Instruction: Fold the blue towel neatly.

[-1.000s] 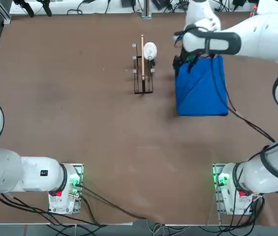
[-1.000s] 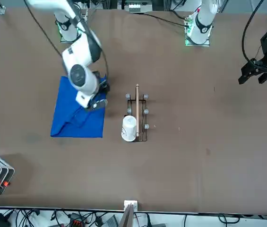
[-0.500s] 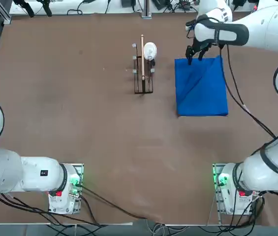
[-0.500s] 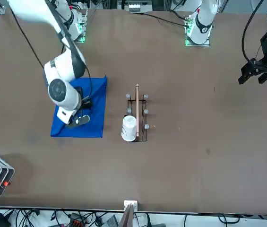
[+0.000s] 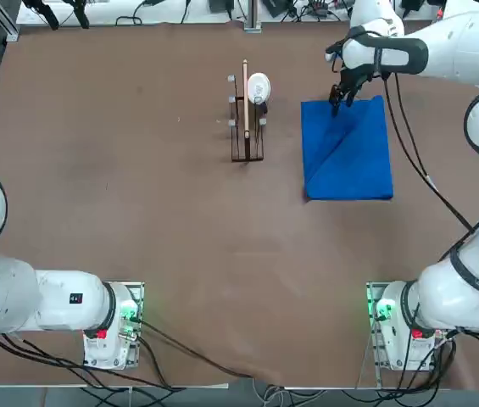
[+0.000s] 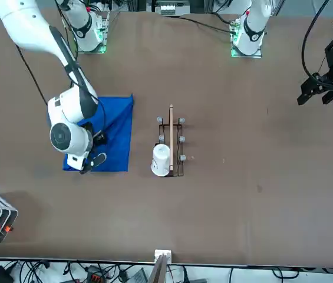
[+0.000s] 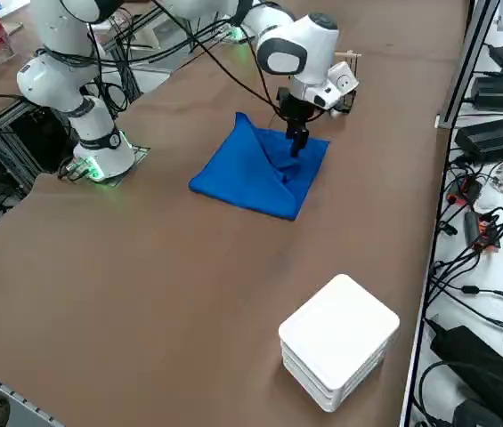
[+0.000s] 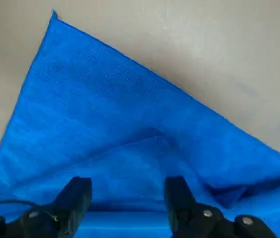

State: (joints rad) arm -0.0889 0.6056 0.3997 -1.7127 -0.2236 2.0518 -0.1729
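Observation:
The blue towel point(image 5: 349, 153) lies flat on the brown table as a folded rectangle with a diagonal fold line across it. A raised crease runs along one side in the right side view point(image 7: 249, 169). My right gripper point(image 5: 336, 102) hangs over the towel's far edge, near the corner that faces the rack. In the wrist view the towel point(image 8: 105, 114) fills the space below the right gripper point(image 8: 127, 196), whose two black fingers point(image 8: 78, 196) stand apart with nothing between them. From the front, the right gripper point(image 6: 91, 163) sits at the towel's point(image 6: 114, 127) near edge.
A thin wire rack point(image 5: 246, 127) with a white cup point(image 5: 258, 86) stands just left of the towel. A white box point(image 7: 338, 340) sits near the table's far right corner. Cables and equipment line the far edge.
My right gripper has travelled from over the towel's far left corner out to its far edge and slightly right. The towel now shows uncovered and lies flat.

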